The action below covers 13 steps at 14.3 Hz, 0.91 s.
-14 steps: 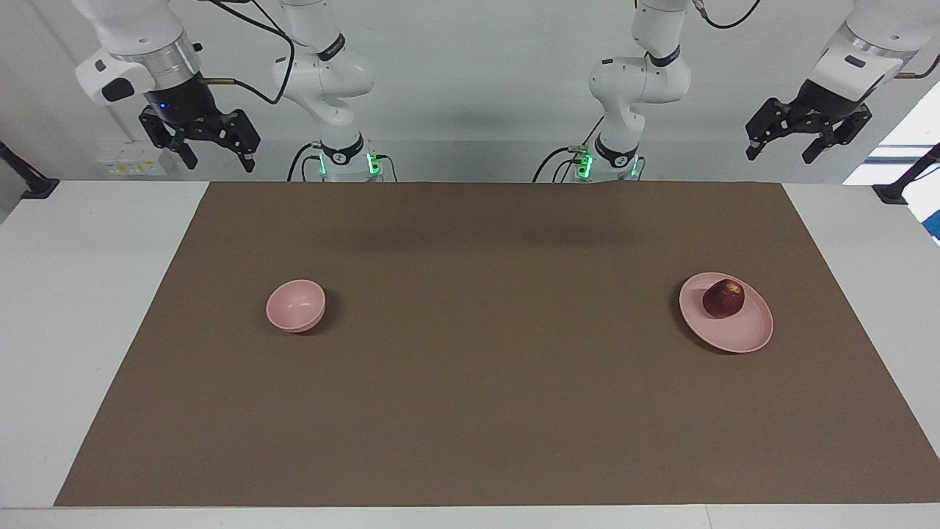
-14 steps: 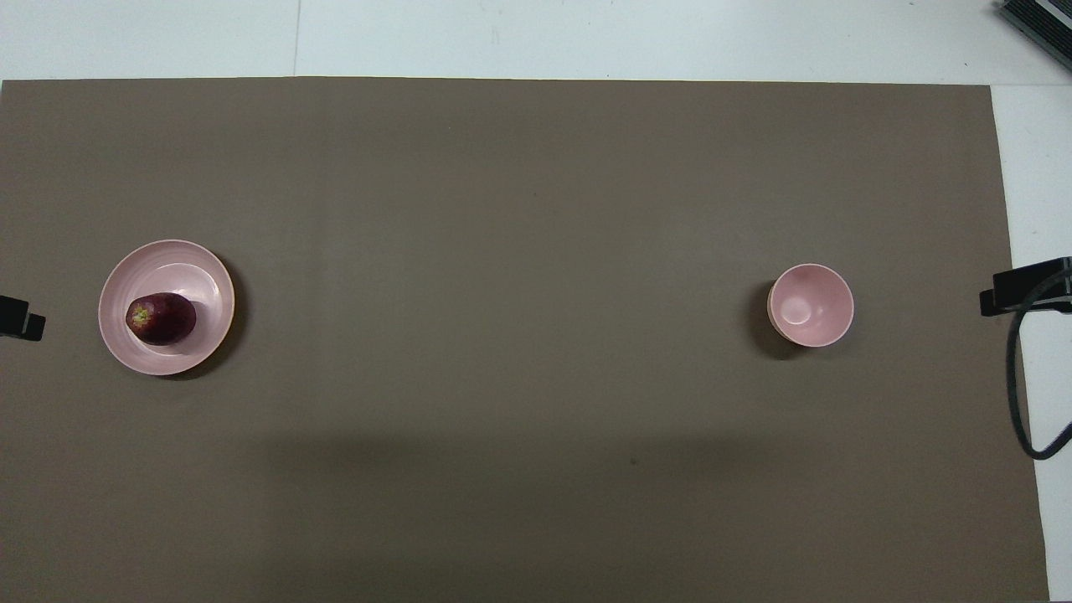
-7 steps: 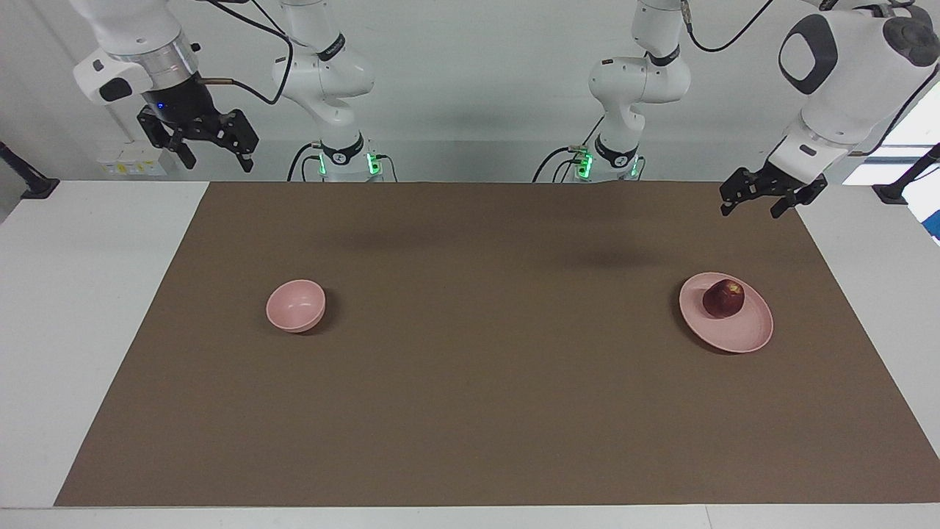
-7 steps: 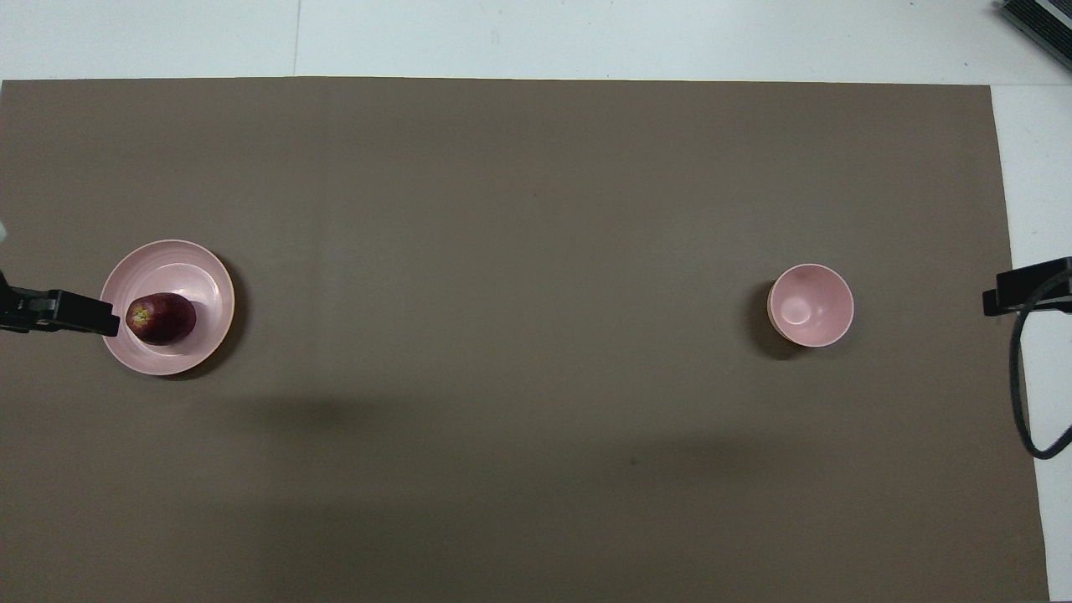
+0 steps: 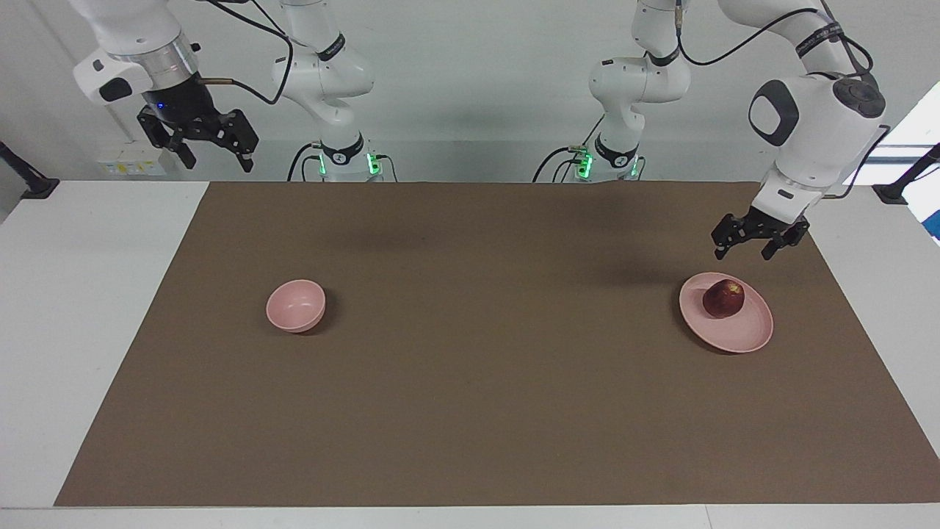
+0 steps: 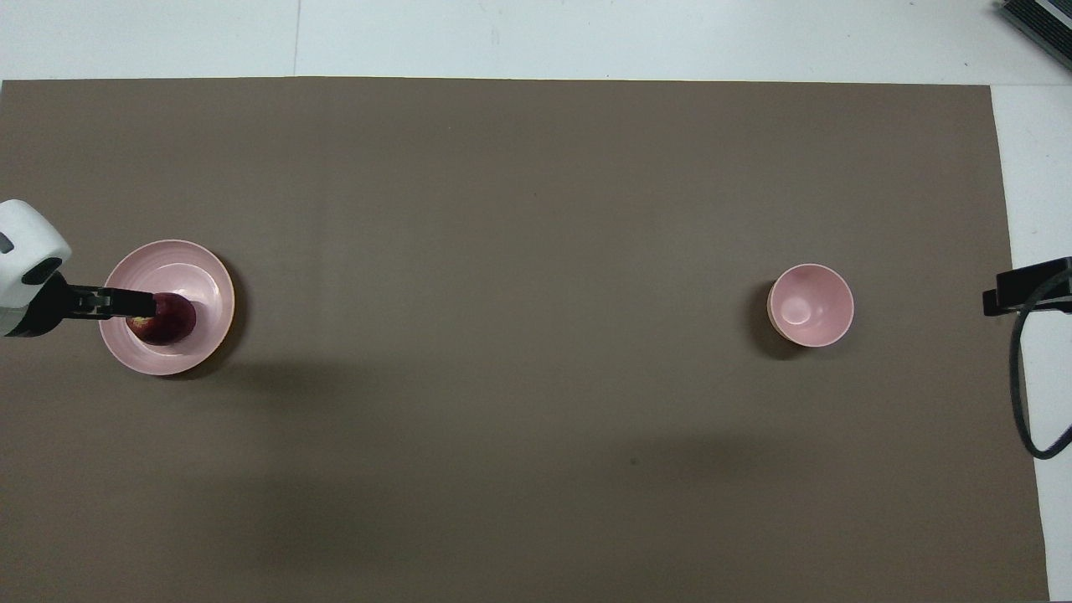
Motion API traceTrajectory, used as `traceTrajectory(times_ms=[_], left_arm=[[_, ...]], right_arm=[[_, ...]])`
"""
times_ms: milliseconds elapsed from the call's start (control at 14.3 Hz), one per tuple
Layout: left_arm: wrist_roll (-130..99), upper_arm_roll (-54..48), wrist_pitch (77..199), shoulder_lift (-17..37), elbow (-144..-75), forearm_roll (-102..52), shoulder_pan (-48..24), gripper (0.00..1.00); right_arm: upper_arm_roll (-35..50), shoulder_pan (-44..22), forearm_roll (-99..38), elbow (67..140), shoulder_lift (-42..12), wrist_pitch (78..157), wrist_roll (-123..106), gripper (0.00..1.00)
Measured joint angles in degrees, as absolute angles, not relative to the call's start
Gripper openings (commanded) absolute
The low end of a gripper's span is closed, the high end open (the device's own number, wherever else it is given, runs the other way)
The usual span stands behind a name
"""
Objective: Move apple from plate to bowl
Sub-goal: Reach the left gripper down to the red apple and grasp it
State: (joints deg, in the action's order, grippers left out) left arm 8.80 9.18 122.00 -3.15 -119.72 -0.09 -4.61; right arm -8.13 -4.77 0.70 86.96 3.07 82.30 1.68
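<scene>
1. Starting at the robots' end: the right pincer (image 5: 220, 162) hangs high over the brown mat at the right arm's end. Its fingers are spread and it carries nothing. This arm waits.
2. The left pincer (image 5: 742, 253) hovers over the middle of the plate, tips pointing down, released and empty. In the facing view there is clear air between its tips and the fruit. From overhead it covers part of the apple, but that is only because it is raised.
3. The dark red apple (image 5: 723, 298) sits on the pale pink plate (image 5: 734, 339), on the part of it nearer the robots. The plate lies on the brown mat (image 5: 470, 411) toward the left arm's end of the desk.
4. The small pink bowl (image 5: 295, 305) stands upright and empty toward the right arm's end, about as far from the robots as the plate and well apart from it.
5. Farther out, the mat carries nothing else.
6. Progress, as I judge it: the task is at its opening, in the approach to the pick. Nothing is grasped or lifted yet. What remains is to lower the left pincer around the apple, clench on it, raise it, carry it across the long stretch of mat to the bowl, possibly with a handover to the waiting arm, and let go inside.
</scene>
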Motion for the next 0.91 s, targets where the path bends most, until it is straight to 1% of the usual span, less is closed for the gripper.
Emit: traceTrajectory(times_ms=[419, 767, 837, 907], left_arm=[[9.96, 9.16, 129.26, 3.77, -121.22, -0.09, -3.08, 1.0], [10.81, 9.13, 132.12, 6.3, -122.43, -0.09, -2.34, 1.0], [10.94, 9.12, 132.15, 6.39, -122.74, -0.09, -2.18, 0.92], [11.09, 9.12, 132.15, 6.4, -123.07, -0.09, -1.92, 0.87]], right_arm=[[-8.13, -4.77, 0.7, 86.96, 3.08, 82.3, 1.68, 1.0], [-8.13, -4.77, 0.7, 86.96, 3.09, 82.3, 1.68, 1.0], [-8.13, -4.77, 0.7, 86.96, 3.09, 82.3, 1.68, 1.0], [-8.13, -4.77, 0.7, 86.96, 3.09, 82.3, 1.68, 1.0]])
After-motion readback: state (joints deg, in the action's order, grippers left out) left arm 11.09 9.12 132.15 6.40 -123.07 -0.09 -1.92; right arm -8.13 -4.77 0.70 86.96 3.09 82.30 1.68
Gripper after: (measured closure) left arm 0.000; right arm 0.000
